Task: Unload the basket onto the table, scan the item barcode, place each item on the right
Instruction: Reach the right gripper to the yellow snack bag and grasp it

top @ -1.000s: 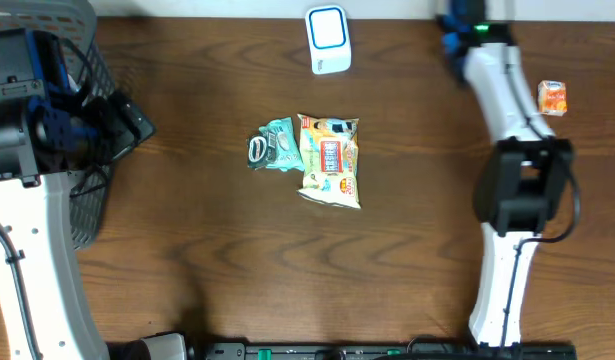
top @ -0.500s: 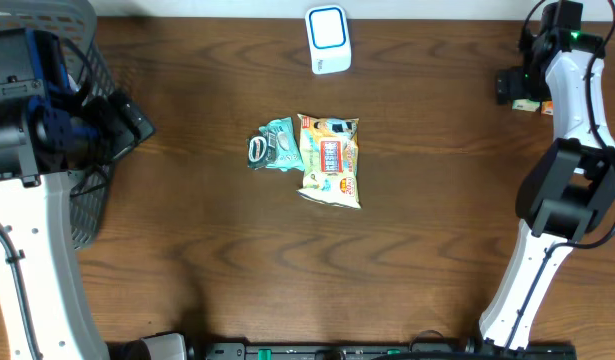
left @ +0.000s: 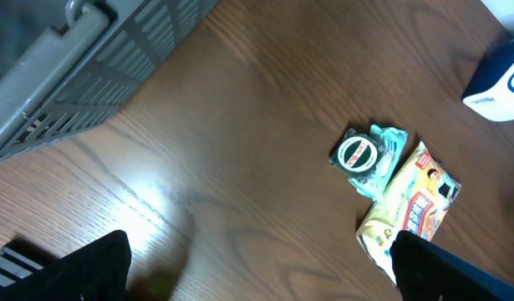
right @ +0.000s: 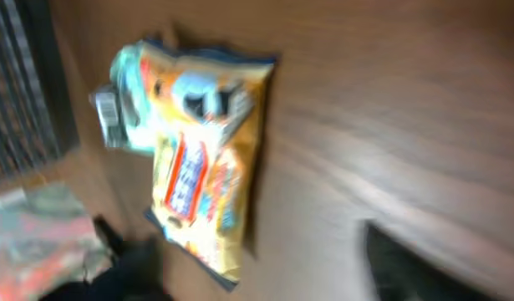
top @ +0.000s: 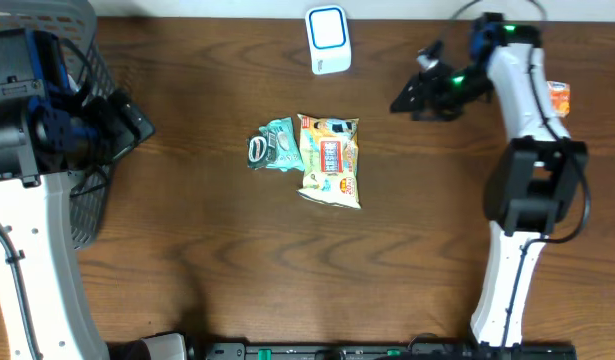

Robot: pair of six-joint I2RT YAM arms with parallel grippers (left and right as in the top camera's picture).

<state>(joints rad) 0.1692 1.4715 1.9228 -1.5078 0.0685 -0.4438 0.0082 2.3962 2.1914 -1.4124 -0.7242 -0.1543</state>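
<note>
Yellow snack bag (top: 330,160) lies flat in the middle of the table (top: 217,260), its left edge touching a teal packet (top: 273,145). A white-and-blue scanner (top: 328,39) stands at the top centre of the overhead frame, well apart from the bag. My right fingers (top: 407,100) hang over bare wood at the upper right, between the scanner and a small orange packet (top: 556,97). They stand apart with nothing between them, though my wrist view is blurred. My left fingers (left: 81,267) are spread wide and empty at the left, beside a grey basket (top: 72,15).
</note>
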